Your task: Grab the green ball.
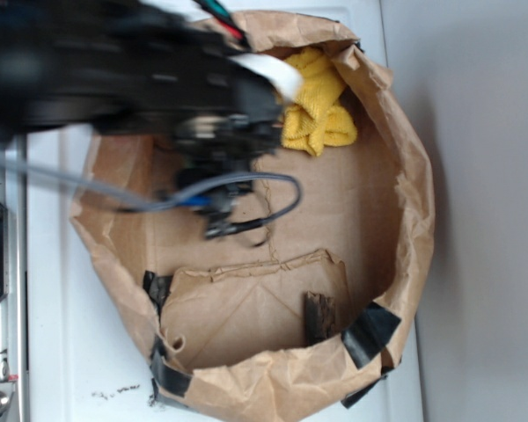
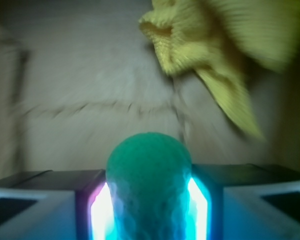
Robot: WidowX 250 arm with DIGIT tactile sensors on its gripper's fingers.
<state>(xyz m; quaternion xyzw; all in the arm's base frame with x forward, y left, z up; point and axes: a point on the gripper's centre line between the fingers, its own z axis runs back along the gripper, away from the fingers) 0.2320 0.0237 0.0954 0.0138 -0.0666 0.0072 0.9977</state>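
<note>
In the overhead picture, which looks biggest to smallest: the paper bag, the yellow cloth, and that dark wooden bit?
1. Paper bag, by far the largest.
2. Yellow cloth.
3. Dark wooden bit, smallest.

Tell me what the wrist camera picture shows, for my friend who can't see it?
A green ball sits squeezed between the two glowing fingers of the robot's claw, close to the camera. Behind it lies blurry brown paper, with a crumpled yellow cloth at the top right.
</note>
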